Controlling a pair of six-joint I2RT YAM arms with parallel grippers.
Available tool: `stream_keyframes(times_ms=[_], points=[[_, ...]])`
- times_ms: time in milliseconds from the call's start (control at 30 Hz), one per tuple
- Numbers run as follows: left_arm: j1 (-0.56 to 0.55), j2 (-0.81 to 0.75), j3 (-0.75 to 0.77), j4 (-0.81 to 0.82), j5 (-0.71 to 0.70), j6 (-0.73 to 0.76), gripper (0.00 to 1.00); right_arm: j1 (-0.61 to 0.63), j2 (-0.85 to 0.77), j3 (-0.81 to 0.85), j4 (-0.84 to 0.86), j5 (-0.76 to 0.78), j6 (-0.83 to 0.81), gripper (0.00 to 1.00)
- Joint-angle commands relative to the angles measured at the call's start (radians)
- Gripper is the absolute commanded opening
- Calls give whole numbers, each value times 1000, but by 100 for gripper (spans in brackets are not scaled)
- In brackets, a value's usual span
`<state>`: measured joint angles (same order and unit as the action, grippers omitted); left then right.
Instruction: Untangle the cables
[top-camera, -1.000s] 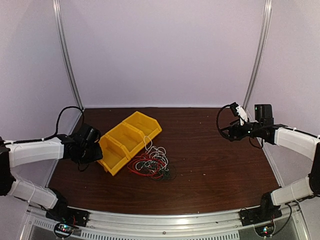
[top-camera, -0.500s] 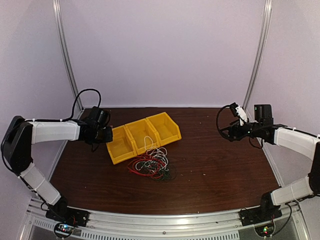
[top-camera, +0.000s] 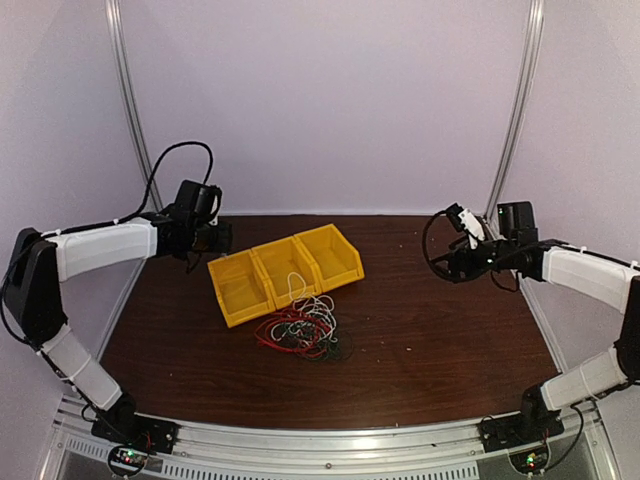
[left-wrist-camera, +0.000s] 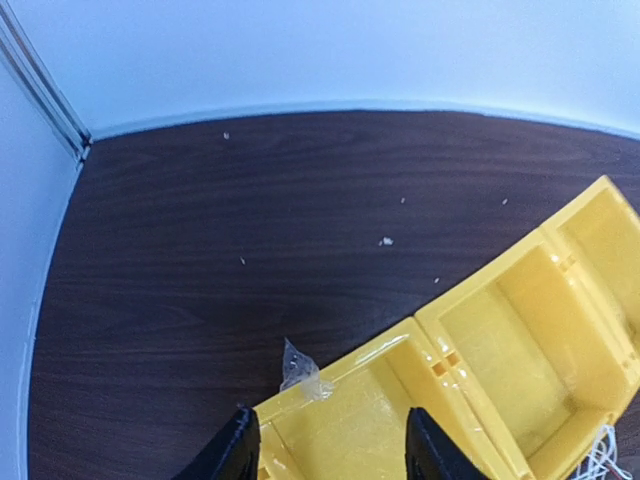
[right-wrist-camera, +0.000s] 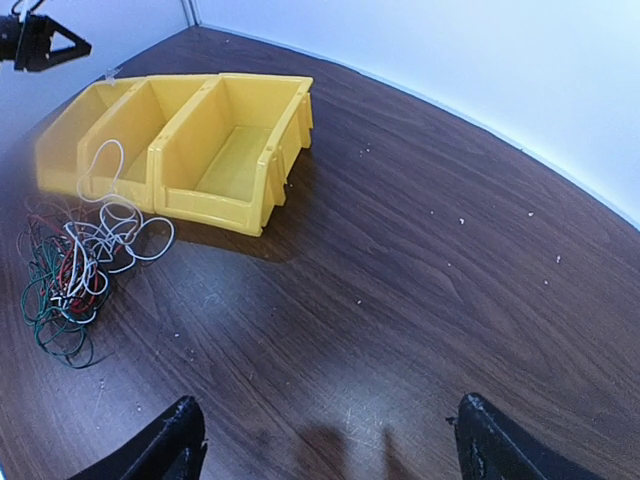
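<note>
Dark wooden table (top-camera: 450, 340): the cables (top-camera: 300, 328) lie knotted just before the yellow bins (top-camera: 285, 270). The left tool (left-wrist-camera: 335, 445) and right tool (right-wrist-camera: 325, 440) gape, empty. I'd pinch one outer white loop, then draw sideways gently.

Robotics lab test cell, not home or shop. Pale blank walls (top-camera: 330, 100) enclose bench on three sides. Aluminium profile posts (top-camera: 128, 110) in back corners. Dark wood-grain table (top-camera: 440, 340) with metal rail (top-camera: 330, 432) along near edge, arm bases bolted to it. Left arm (top-camera: 100, 248) and right arm (top-camera: 590, 275), white shells, exposed wiring. Only props: yellow bins (top-camera: 285, 270), joined row of three, and tangle of cables (top-camera: 303, 330) beside them.
</note>
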<state>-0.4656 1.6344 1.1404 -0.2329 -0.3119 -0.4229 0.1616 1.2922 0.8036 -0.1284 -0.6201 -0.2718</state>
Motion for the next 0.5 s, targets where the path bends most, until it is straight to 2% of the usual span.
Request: stream_keyframes(times_ms=[0,167,267,467], points=[[-25,-181,54,-23,32,116,51,43,53,129,-89,-4,-64,87],[-133,-346,-33,30,59,196,49,120,111,223,-160,-11,-91,86],[-197,-408,-72,21,64,151,48,159,166,274,-176,-77,-76,85],[-301,-484,-233,72,85,100,46,276,294,399,-224,-68,-64,80]])
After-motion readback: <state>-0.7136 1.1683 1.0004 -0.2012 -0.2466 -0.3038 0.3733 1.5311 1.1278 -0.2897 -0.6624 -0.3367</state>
